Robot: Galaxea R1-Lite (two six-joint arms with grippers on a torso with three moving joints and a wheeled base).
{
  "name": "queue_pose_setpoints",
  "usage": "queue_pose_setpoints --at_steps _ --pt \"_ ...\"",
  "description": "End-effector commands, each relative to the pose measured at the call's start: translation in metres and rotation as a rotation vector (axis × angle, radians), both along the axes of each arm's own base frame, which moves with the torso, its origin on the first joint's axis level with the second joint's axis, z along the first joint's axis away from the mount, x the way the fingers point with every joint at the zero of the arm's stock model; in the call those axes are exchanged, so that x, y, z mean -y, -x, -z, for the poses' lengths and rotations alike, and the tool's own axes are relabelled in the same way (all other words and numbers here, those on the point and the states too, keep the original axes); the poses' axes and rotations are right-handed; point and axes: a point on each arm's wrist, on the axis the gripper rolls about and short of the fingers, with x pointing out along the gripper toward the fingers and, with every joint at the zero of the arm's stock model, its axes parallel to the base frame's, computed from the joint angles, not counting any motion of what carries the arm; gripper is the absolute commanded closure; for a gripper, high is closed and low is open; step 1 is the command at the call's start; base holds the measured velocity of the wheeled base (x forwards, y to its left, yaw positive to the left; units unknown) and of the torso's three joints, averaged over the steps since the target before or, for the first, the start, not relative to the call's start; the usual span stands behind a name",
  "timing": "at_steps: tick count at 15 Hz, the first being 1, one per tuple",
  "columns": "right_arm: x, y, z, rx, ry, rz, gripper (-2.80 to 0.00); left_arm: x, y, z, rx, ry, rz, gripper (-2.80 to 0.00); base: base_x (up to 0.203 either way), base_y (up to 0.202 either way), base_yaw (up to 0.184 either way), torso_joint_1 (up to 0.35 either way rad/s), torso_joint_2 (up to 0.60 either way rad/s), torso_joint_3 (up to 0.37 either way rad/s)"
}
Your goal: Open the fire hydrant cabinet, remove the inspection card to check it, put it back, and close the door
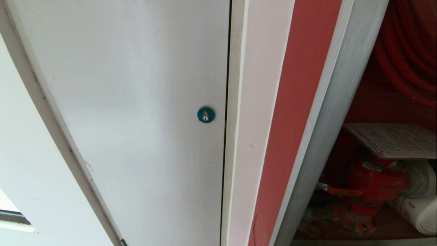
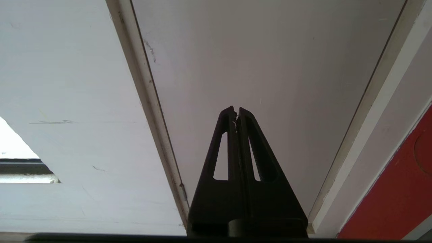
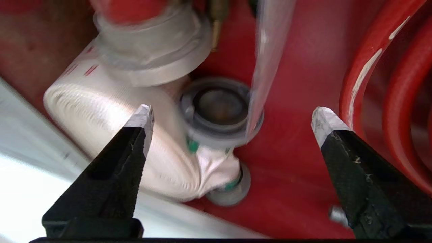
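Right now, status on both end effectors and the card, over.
Right end effector open, empty, inside the fire hydrant cabinet above the white rolled hose. Left end effector shut, parked by the white panel. Inspection card resting in cabinet. Nothing blocking.

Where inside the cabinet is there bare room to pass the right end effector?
Bare red back wall between hose coupling and red reel hose. Crowded: white hose roll, valve, card lying over them.
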Motion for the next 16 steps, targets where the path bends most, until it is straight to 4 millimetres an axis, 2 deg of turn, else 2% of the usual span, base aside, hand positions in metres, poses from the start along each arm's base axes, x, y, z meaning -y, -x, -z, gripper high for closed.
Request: queue_pose_setpoints --at_steps 1,5,16 --pt "0.01 -0.008 0.004 -0.021 -0.025 -0.014 -2.8 0.0 -0.001 0.003 -0.012 0.0 0.0 0.0 0.0 0.0 0.0 0.0 0.0 0.0" --pt "0.016 -0.017 0.008 -0.021 -0.06 -0.083 -2.8 0.0 -0.001 0.003 -0.011 0.0 0.0 0.0 0.0 0.0 0.0 0.0 0.0 0.0" --pt "0.035 -0.042 0.005 -0.007 -0.06 -0.101 -2.8 0.0 -0.001 0.003 -0.013 0.0 0.0 0.0 0.0 0.0 0.0 0.0 0.0 0.0"
